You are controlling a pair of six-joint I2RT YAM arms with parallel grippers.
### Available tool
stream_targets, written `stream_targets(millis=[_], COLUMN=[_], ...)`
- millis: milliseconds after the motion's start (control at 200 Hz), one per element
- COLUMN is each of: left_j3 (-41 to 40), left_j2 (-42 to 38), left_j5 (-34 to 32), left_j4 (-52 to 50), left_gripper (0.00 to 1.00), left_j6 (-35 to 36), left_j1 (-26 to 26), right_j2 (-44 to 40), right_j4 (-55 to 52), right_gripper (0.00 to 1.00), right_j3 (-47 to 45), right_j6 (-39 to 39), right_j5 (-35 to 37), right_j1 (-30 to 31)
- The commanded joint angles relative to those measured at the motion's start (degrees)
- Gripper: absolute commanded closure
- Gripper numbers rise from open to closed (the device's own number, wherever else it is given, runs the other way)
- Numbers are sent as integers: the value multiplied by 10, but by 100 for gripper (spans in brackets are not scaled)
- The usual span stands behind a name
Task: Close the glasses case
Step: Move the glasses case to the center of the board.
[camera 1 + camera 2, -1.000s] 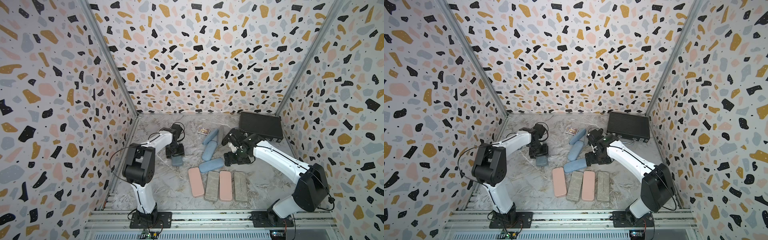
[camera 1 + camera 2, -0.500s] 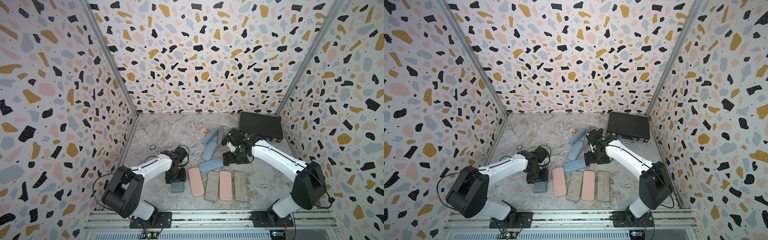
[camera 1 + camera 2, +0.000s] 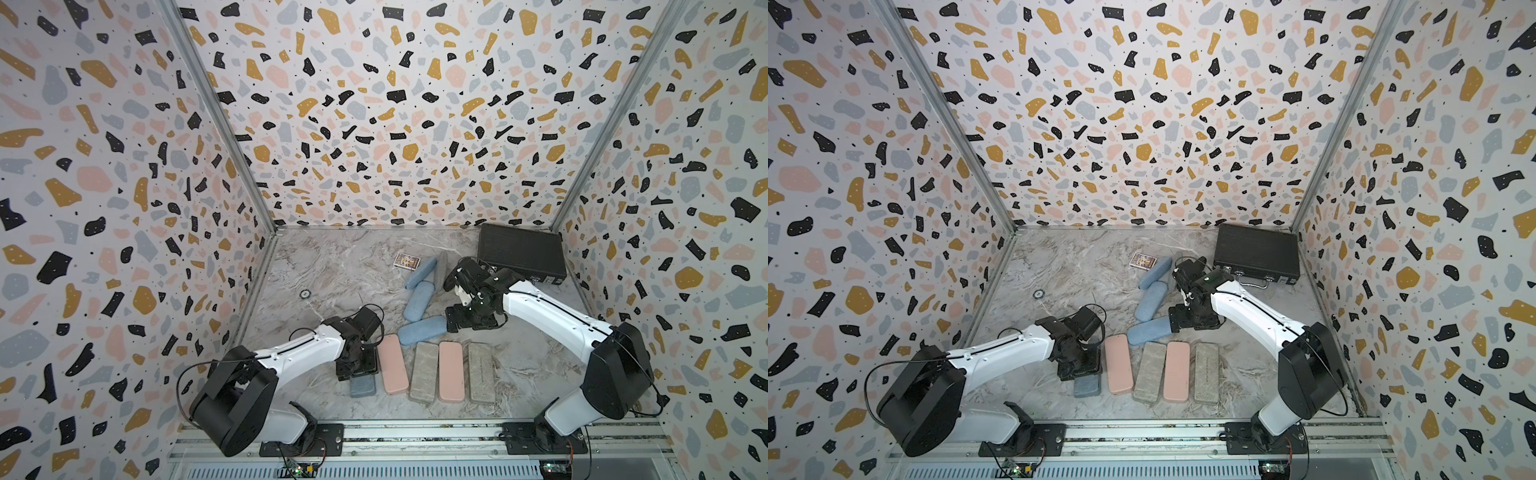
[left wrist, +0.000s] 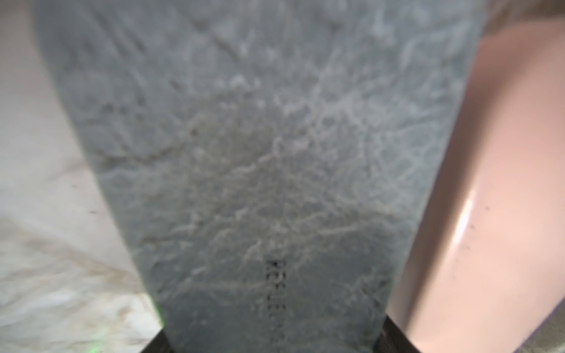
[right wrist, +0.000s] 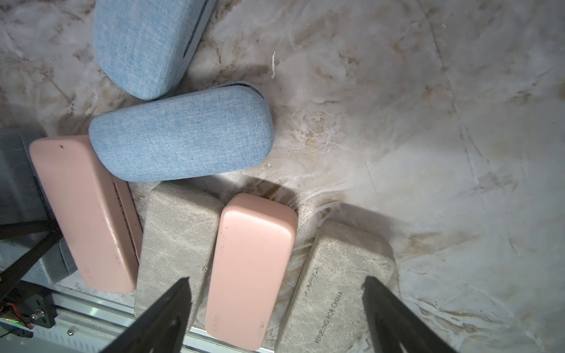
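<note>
We see our left gripper [image 3: 356, 371] clamping the slate case [image 3: 363, 386] at lower centre (beside a pink case [image 3: 392, 370]); the right gripper [image 5: 276, 279] gapes wide and empty.

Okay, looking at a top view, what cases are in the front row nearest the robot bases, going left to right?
Slate case → pink case → grey case → second pink case → second grey case.
</note>
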Motion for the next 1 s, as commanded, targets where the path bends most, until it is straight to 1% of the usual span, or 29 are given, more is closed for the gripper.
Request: stream_targets(millis=[0,70,115,265,305,370,461,521,541,581,606,671,691,726,771,816,996], left_j3=[-8,-10,-10,-7,-6,-5,-8,-10,-11,-12,-13,-12,-10,-7,-6,-5,-7], left_j2=[4,5,8,10,10,8,2,-4,-7,-13,-18,-28,-31,-35,-40,-47,-54], left_j5=[2,3,3,0,-2,-2,-1,1,1,1,0,-1,-2,-4,-4,-4,-5], left_j4=[16,21,20,12,8,3,-3,-8,-10,-15,-18,-26,-30,-36,-41,-46,-48], left_gripper=[51,50,47,32,29,27,26,26,26,25,26,26,26,26,26,25,25], left_j6=[-27,-29,-30,-27,-25,-23,-24,-26,-26,-27,-27,-28,-27,-27,-27,-27,-28], left_j1=[-15,-21,-25,-28,-28,-29,-29,-28,-29,-29,-29,-28,-28,-28,-28,-28,-29], right_j2=[-16,-16,-15,-13,-11,-7,1,8,9,13,16,26,29,35,45,56,100], right_j4=[-4,-4,-4,-1,0,4,6,5,7,11,11,10,10,9,10,14,25], right_gripper=[10,11,10,10,10,11,11,13,16,28,36,65,72,79,84,87,91], right_j3=[-10,-14,-15,-14,-14,-11,-6,-4,-4,-3,-3,4,7,13,22,31,49], right_j6=[9,9,9,8,8,7,4,1,0,-3,-4,-7,-8,-11,-11,-9,-2], right_j5=[-4,-3,-3,-8,-13,-20,-30,-33,-35,-41,-44,-45,-46,-45,-43,-43,-42], right_j1=[0,0,0,0,0,0,1,3,4,7,9,19,23,31,43,54,73])
